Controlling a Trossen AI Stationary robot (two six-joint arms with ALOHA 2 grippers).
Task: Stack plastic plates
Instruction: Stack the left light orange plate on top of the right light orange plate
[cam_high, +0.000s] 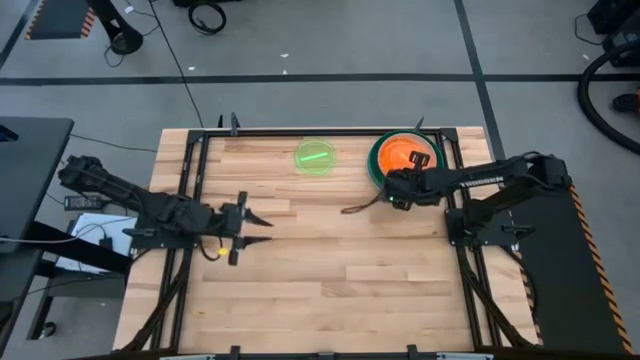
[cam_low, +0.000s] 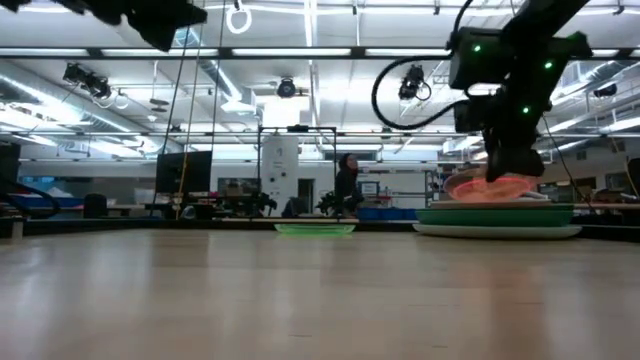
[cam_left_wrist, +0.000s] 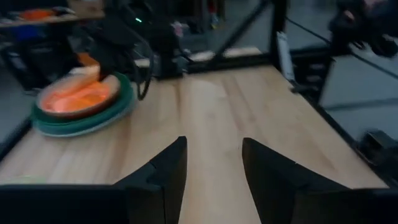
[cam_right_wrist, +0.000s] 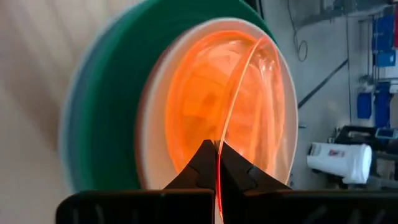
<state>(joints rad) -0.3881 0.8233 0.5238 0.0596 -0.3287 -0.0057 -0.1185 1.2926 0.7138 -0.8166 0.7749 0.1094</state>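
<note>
**Small orange plate pinched above the stack**

While the wooden table (cam_high: 330, 260) carries a stack under the right gripper (cam_right_wrist: 216, 163), the order runs white plate, dark green plate (cam_right_wrist: 102, 118), beige plate (cam_right_wrist: 152, 134), then red-orange plate (cam_right_wrist: 205, 106). The jaws pinch the rim of a tilted translucent orange plate (cam_right_wrist: 264, 93). Left of it lies the neon-green plate (cam_high: 315, 157). The left gripper (cam_left_wrist: 214, 165) is partly open, empty.

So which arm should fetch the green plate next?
Probably left. Its pincer is open and empty, with bare table between it and the green plate. The right pincer is shut on the orange plate over the stack.
</note>
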